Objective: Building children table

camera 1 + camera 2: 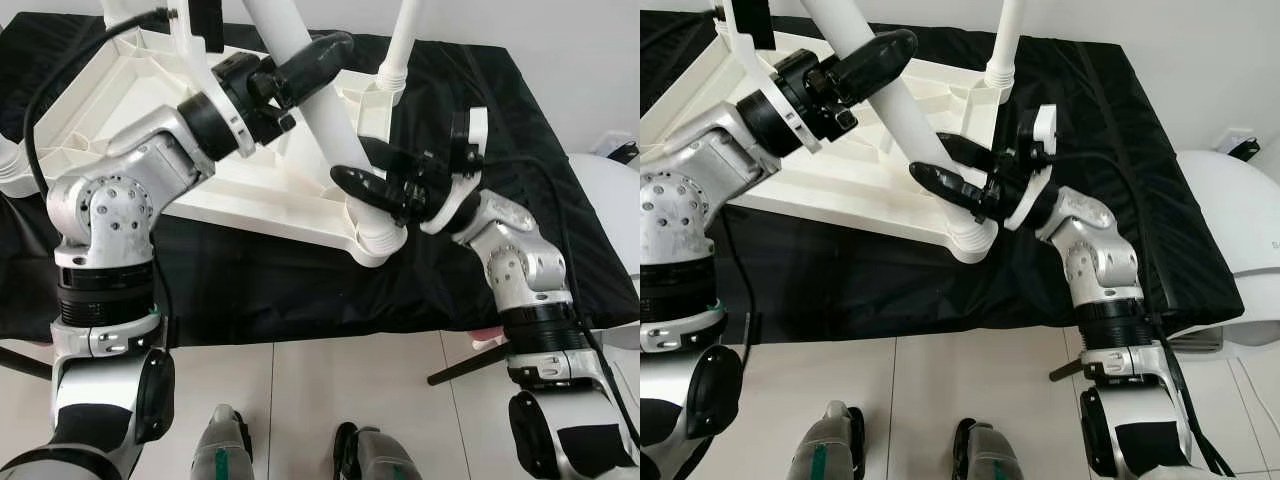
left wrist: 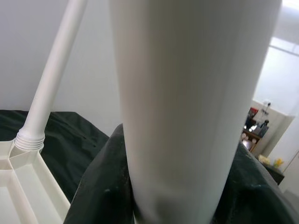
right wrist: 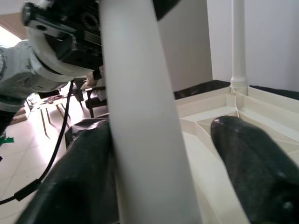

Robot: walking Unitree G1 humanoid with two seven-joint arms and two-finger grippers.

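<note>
A white moulded-plastic children's table top (image 1: 130, 110) is seen lying upside down on a surface draped in black cloth (image 1: 300, 290), its ribbed underside facing up. A smooth white cylindrical leg (image 1: 325, 110) is seated in the near corner socket (image 1: 378, 240), leaning well over. The left end effector (image 1: 300, 65) is clamped on the leg higher up; the right end effector (image 1: 375, 175) is held apart around its base. A second slim leg (image 1: 400, 45) is stood upright in the far corner.

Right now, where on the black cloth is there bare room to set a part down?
Free: the black cloth strip between tabletop and the near edge, and right of the far leg. Crowded: the near corner, both end effectors on the leg.
</note>
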